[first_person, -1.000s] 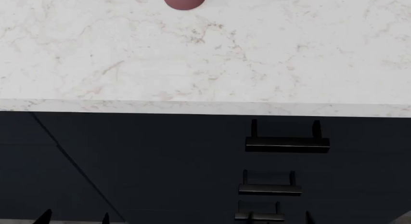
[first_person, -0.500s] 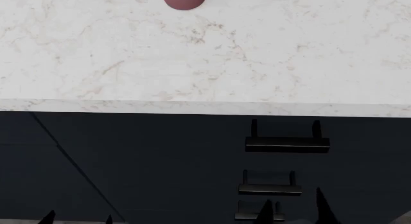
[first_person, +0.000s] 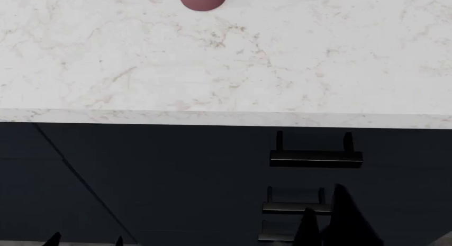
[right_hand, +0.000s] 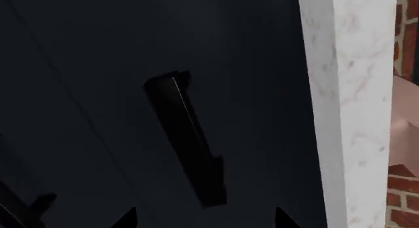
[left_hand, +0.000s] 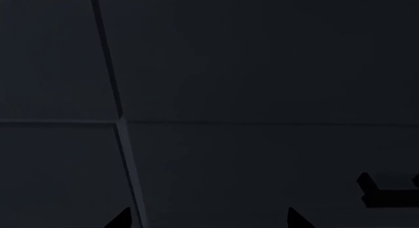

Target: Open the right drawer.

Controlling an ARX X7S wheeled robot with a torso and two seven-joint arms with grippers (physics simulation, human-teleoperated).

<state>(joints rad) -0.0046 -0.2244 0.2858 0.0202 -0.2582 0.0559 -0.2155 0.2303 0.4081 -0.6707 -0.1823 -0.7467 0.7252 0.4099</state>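
The right drawer (first_person: 211, 145) is the top navy front just under the white marble counter, and it is closed. Its black bar handle (first_person: 316, 158) stands on two posts. In the right wrist view the same handle (right_hand: 186, 139) lies ahead of my right gripper (right_hand: 203, 219), beside the counter edge. In the head view my right gripper (first_person: 325, 199) is open and empty, below that handle and in front of the lower handles. My left gripper (first_person: 84, 239) shows only its two tips at the bottom left. It is open and empty, facing plain navy fronts (left_hand: 262, 66).
Two more black bar handles (first_person: 297, 207) sit on the navy fronts below the top one. A dark red round object (first_person: 203, 0) rests at the far side of the marble counter (first_person: 141, 55). A brick wall (right_hand: 407, 189) shows beyond the counter's end.
My right gripper has risen from the bottom edge of the head view toward the handles, now covering part of the lower two. The left gripper and the drawer have not moved.
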